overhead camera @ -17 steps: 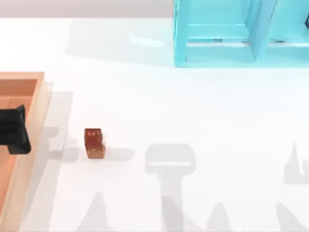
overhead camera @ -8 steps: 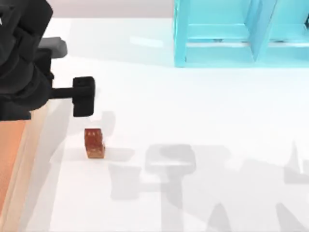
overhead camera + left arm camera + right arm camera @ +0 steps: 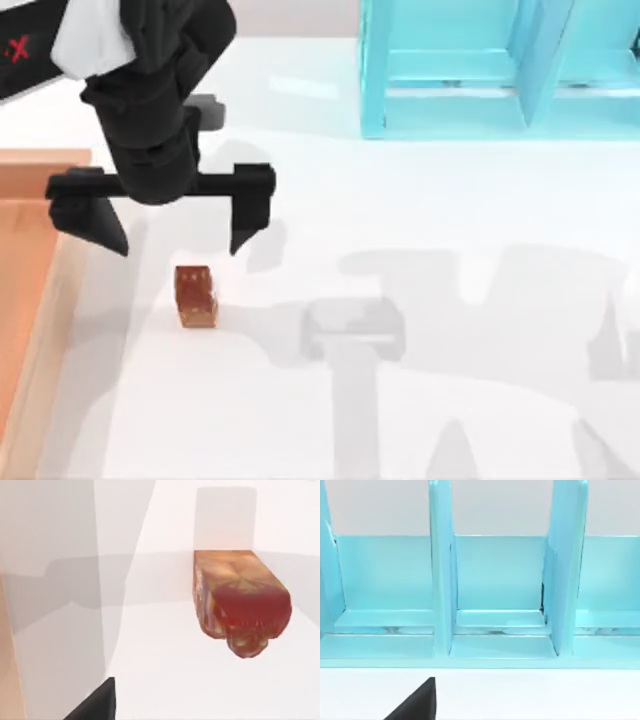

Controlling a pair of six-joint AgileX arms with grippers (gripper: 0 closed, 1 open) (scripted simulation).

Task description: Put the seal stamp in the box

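The seal stamp (image 3: pixel 196 296), a small reddish-brown block with a tan base, stands on the white table left of centre. My left gripper (image 3: pixel 172 222) hovers just behind it, open wide, with one finger toward the box and the other past the stamp's right side. Nothing is between the fingers. The left wrist view shows the stamp (image 3: pixel 240 597) close ahead, with one black fingertip (image 3: pixel 95 707) at the picture's edge. The box (image 3: pixel 40 165), a shallow wooden tray with an orange-brown floor, lies at the table's left edge. My right arm is parked on the right, facing the turquoise frame (image 3: pixel 495 590).
A turquoise blue shelf-like frame (image 3: pixel 450 90) stands at the back right of the table. White tabletop stretches from the stamp to the right and toward the front, crossed by arm shadows.
My left arm has swung from over the box toward the right, and its open gripper now hangs just behind the stamp. The stamp has not moved.
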